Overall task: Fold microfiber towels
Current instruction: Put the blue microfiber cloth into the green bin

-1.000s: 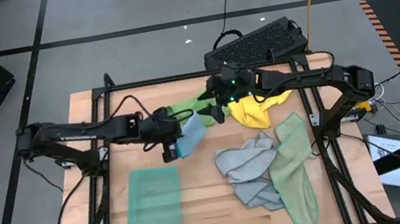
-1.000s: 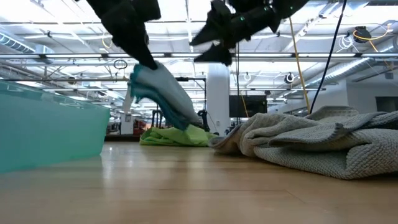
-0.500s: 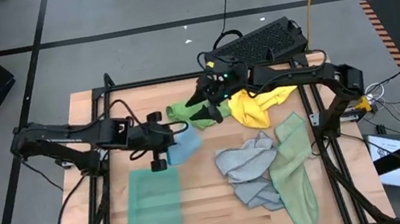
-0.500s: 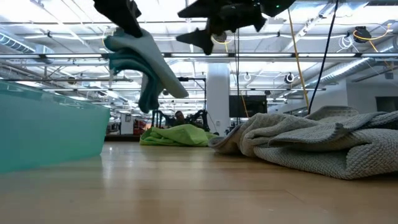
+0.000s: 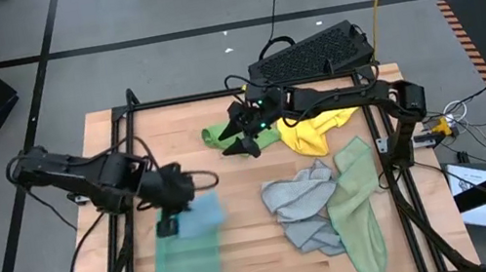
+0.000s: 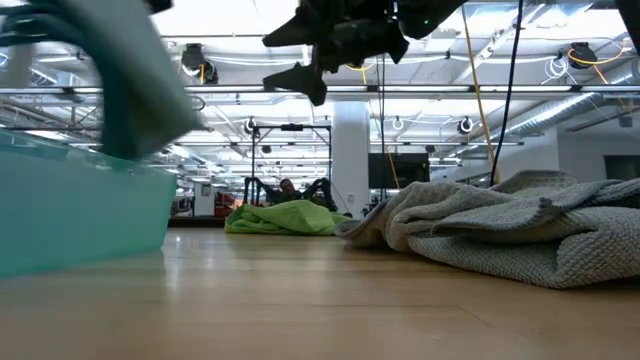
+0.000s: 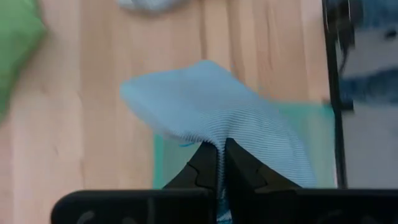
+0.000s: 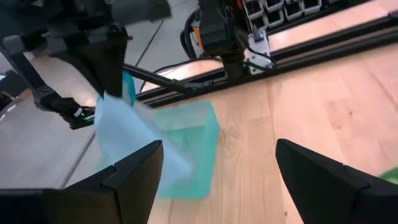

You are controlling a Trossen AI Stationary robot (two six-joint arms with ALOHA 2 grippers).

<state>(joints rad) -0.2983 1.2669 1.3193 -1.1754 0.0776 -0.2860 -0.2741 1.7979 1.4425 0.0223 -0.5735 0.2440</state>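
Left gripper (image 5: 177,206) holding light blue towel (image 5: 201,214), jaws pinching it, hanging over teal bin (image 5: 185,259) on worktop (image 5: 253,253). Probably placing step; next move needing release flat. Right gripper (image 5: 245,134) hovering beyond, jaws wide, holding nothing, near bright green towel (image 5: 220,132).

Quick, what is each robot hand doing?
Left gripper: shut on the light blue towel.
Right gripper: open, holding nothing.
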